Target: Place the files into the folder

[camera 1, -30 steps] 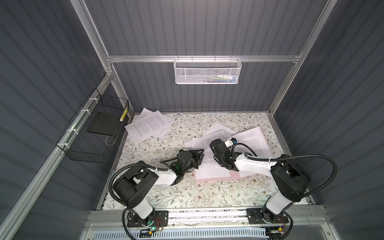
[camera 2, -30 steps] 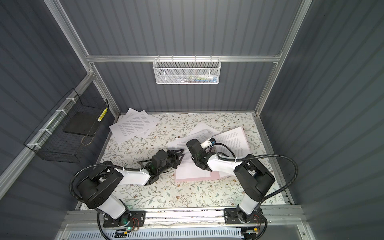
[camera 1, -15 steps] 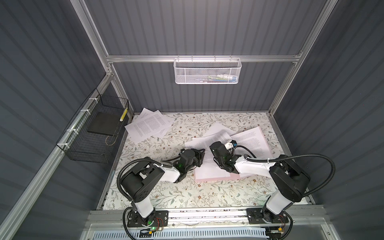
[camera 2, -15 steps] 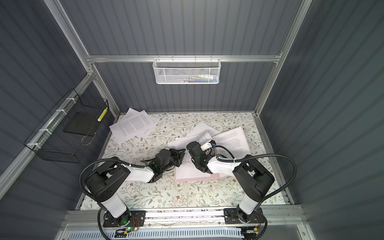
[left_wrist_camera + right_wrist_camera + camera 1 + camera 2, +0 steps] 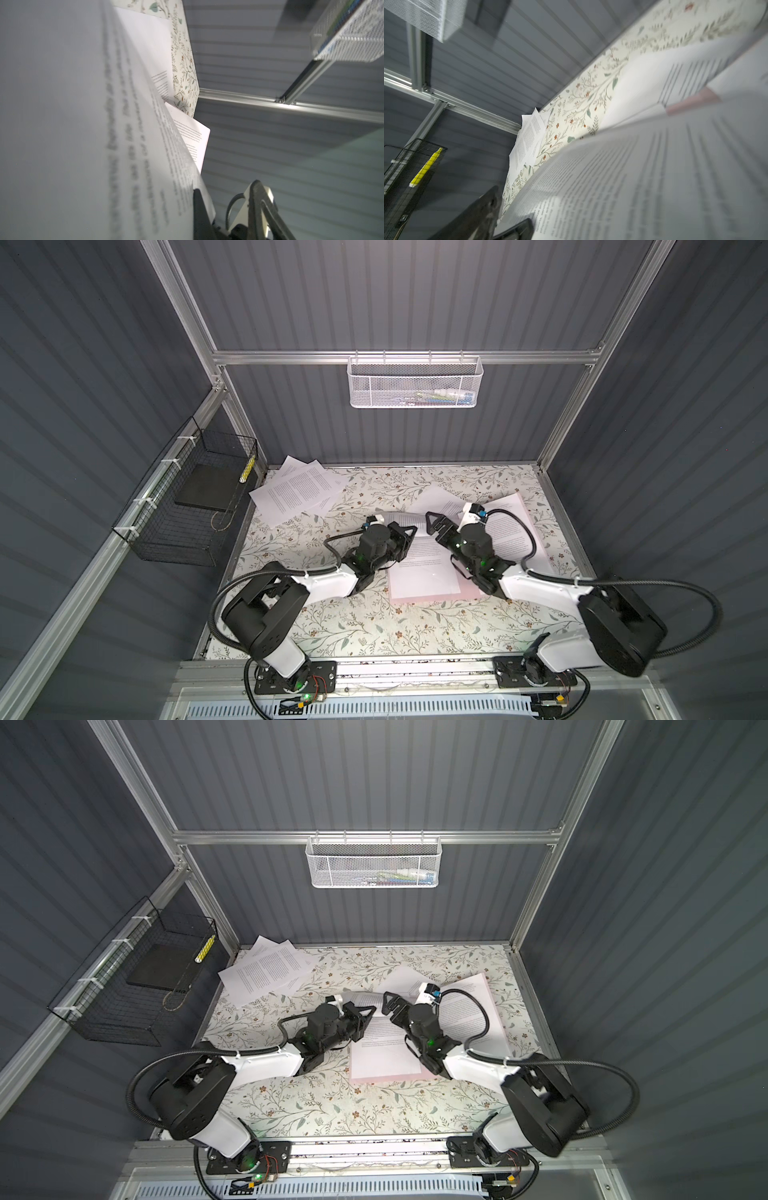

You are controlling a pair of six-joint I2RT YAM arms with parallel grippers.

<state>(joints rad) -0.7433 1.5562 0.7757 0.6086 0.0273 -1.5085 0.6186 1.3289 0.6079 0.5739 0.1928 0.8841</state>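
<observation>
A: Starting nearest us, why does that thin pale pink card folder [image 5: 432, 600] lie spread flat on the floral-covered counter [image 5: 374, 626]?

B: Open like that, it can take paper from above, I'd judge. One printed white paper sheet [image 5: 419, 572] lies on its nearer leaf, with a pink margin showing along the near edge.

A: And the two arms just behind it?

B: The left claw [image 5: 409, 531] is pressed together, clamped on the edge of another printed sheet, held up above that one. In the left wrist view the page [image 5: 83, 124] runs right past its dark finger. The right claw [image 5: 433, 526] hangs over the sheet's far end with its jaws apart, holding nothing.

A: Why one gripping and one loose?

B: It reads to me as a handover. One claw keeps the page so it can be squared on the folder, and the other is freed.

A: Further back?

B: A further printed sheet [image 5: 507, 522] rests on the folder's other leaf. A loose fan of white printed sheets [image 5: 297, 493] sits in the far-left corner, well apart from the folder and not yet filed. The black wire basket [image 5: 174, 547] on the left wall and the white mesh basket [image 5: 415, 385] on the back wall seem to play no part.

A: What differs from a second ago?

B: Then the left claw was already at the paper, partly open over the folder's left edge. It has closed and risen a little. The right claw was shut over the sheet and has opened. The folder and the corner sheets haven't shifted.
</observation>
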